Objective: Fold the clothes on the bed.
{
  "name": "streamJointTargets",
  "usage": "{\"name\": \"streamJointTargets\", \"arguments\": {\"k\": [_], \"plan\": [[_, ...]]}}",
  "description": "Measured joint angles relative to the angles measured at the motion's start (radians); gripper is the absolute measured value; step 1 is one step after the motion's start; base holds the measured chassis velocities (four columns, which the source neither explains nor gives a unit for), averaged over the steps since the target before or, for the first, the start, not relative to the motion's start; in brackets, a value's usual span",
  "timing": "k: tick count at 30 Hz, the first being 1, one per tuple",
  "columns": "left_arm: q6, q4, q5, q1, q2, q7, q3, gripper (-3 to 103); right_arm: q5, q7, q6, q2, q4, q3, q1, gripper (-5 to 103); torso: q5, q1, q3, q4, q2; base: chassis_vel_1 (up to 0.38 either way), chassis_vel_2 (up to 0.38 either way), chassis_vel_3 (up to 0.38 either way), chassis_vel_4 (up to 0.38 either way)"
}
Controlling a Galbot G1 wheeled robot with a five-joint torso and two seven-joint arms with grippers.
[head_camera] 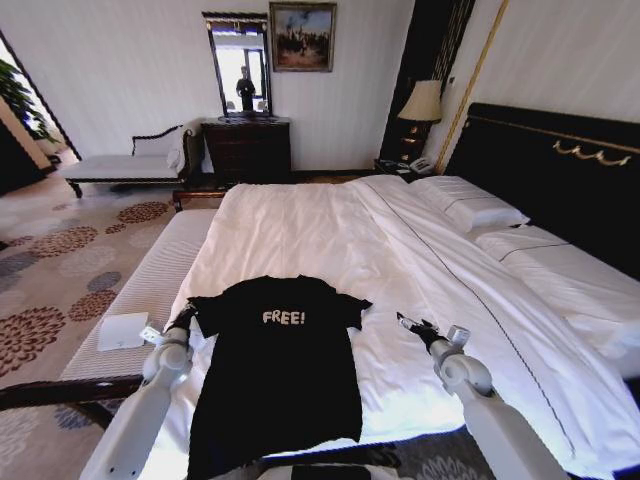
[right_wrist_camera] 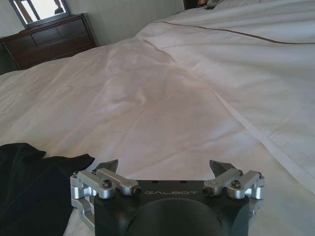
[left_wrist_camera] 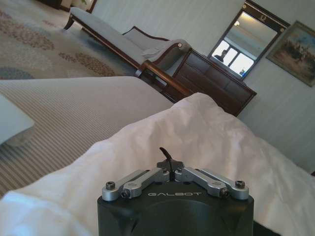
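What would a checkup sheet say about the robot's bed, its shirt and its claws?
Surface: bed with white bedding, smooth.
Job's things: black FREE! T-shirt lying flat, unfolded, near the foot edge.
Clutter: small white box on striped bench.
Grippers: left gripper at the shirt's left sleeve, jaws closed; right gripper on the bedding right of the shirt, jaws open.
Cables: nothing seen.
Surroundings: chaise, dresser, mirror, lamp.

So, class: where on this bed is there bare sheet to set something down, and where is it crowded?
Bare sheet lies between the T-shirt collar and the far end of the bed, and between its right sleeve and the pillows, around the open right hand. The left edge is crowded: the shut left hand sits at the sleeve.
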Motion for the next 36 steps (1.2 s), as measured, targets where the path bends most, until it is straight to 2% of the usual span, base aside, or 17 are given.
{"name": "streamJointTargets", "arguments": {"k": [3, 10, 15, 18, 20, 23, 24, 26, 28, 29, 30, 31, 32, 33, 34, 35, 36], "plan": [[-0.002, 0.016, 0.015, -0.008, 0.005, 0.005, 0.012, 0, -0.001, 0.000, 0.000, -0.001, -0.001, -0.002, 0.001, 100, -0.0001, 0.000, 0.000, 0.0000, 0.000, 0.000, 0.000, 0.000, 0.000], [0.000, 0.062, 0.018, -0.077, -0.001, -0.026, 0.037, 0, -0.002, -0.001, 0.001, -0.002, 0.007, 0.003, -0.012, 100, 0.0002, 0.000, 0.000, -0.0004, 0.000, 0.000, 0.000, 0.000, 0.000], [0.028, 0.056, 0.010, -0.073, 0.002, -0.038, 0.037, -3, -0.001, -0.006, 0.005, -0.003, 0.007, 0.009, -0.022, 100, 0.0001, 0.000, 0.000, -0.0005, 0.000, 0.000, 0.000, 0.000, 0.000], [0.035, 0.029, 0.030, -0.024, 0.003, -0.034, 0.013, 11, 0.025, -0.011, 0.006, 0.004, 0.007, 0.001, -0.015, 100, 0.0001, 0.000, 0.000, -0.0006, 0.000, 0.000, 0.000, 0.000, 0.000], [0.034, 0.015, 0.049, 0.003, 0.005, -0.026, -0.002, 11, 0.039, -0.013, 0.006, 0.008, 0.003, -0.004, -0.008, 100, 0.0001, 0.000, 0.000, -0.0006, 0.000, 0.000, 0.000, 0.000, 0.000], [0.021, -0.023, 0.113, 0.097, 0.010, -0.001, -0.053, 28, 0.080, -0.025, 0.006, 0.017, -0.026, -0.020, 0.019, 100, 0.0000, 0.000, 0.000, 0.0000, 0.000, 0.000, 0.000, 0.000, 0.000], [0.021, -0.023, 0.113, 0.097, 0.010, -0.001, -0.053, 28, 0.080, -0.025, 0.006, 0.017, -0.026, -0.020, 0.019, 100, 0.0000, 0.000, 0.000, 0.0000, 0.000, 0.000, 0.000, 0.000, 0.000], [-0.002, -0.063, 0.163, 0.186, 0.012, 0.030, -0.100, 39, 0.118, -0.043, 0.006, 0.025, -0.058, -0.032, 0.049, 100, -0.0001, 0.000, 0.000, -0.0004, 0.000, 0.000, 0.000, 0.000, 0.000], [-0.008, -0.088, 0.181, 0.225, 0.008, 0.038, -0.125, 39, 0.137, -0.049, 0.005, 0.030, -0.071, -0.037, 0.065, 100, 0.0000, 0.000, 0.000, -0.0004, 0.000, 0.000, 0.000, 0.000, 0.000], [-0.014, -0.117, 0.196, 0.260, -0.001, 0.045, -0.147, 39, 0.157, -0.052, 0.002, 0.036, -0.087, -0.042, 0.083, 100, 0.0001, 0.000, 0.000, -0.0002, 0.000, 0.000, 0.000, 0.000, 0.000], [-0.024, -0.157, 0.218, 0.305, -0.017, 0.056, -0.172, 49, 0.182, -0.054, -0.003, 0.043, -0.107, -0.046, 0.103, 100, 0.0002, 0.000, 0.000, 0.0001, 0.000, 0.000, 0.000, 0.000, 0.000], [-0.040, -0.198, 0.247, 0.353, -0.037, 0.071, -0.191, 55, 0.215, -0.054, -0.014, 0.055, -0.131, -0.051, 0.129, 100, 0.0003, 0.000, 0.000, 0.0000, 0.000, 0.000, 0.000, 0.000, 0.000], [-0.040, -0.198, 0.247, 0.353, -0.037, 0.071, -0.191, 55, 0.215, -0.054, -0.014, 0.055, -0.131, -0.051, 0.129, 100, 0.0003, 0.000, 0.000, 0.0000, 0.000, 0.000, 0.000, 0.000, 0.000], [-0.054, -0.221, 0.269, 0.383, -0.053, 0.082, -0.201, 60, 0.241, -0.053, -0.024, 0.066, -0.148, -0.055, 0.148, 100, 0.0000, 0.000, 0.000, -0.0003, 0.000, 0.000, 0.000, 0.000, 0.000], [-0.072, -0.248, 0.304, 0.426, -0.076, 0.098, -0.210, 60, 0.287, -0.049, -0.043, 0.085, -0.172, -0.058, 0.178, 100, 0.0003, 0.000, 0.000, -0.0005, 0.000, 0.000, 0.000, 0.000, 0.000], [-0.087, -0.271, 0.331, 0.470, -0.100, 0.115, -0.216, 72, 0.336, -0.041, -0.066, 0.107, -0.196, -0.060, 0.206, 100, 0.0002, 0.000, 0.000, -0.0003, 0.000, 0.000, 0.000, 0.000, 0.000], [-0.087, -0.271, 0.331, 0.470, -0.100, 0.115, -0.216, 72, 0.336, -0.041, -0.066, 0.107, -0.196, -0.060, 0.206, 100, 0.0002, 0.000, 0.000, -0.0003, 0.000, 0.000, 0.000, 0.000, 0.000]]}}
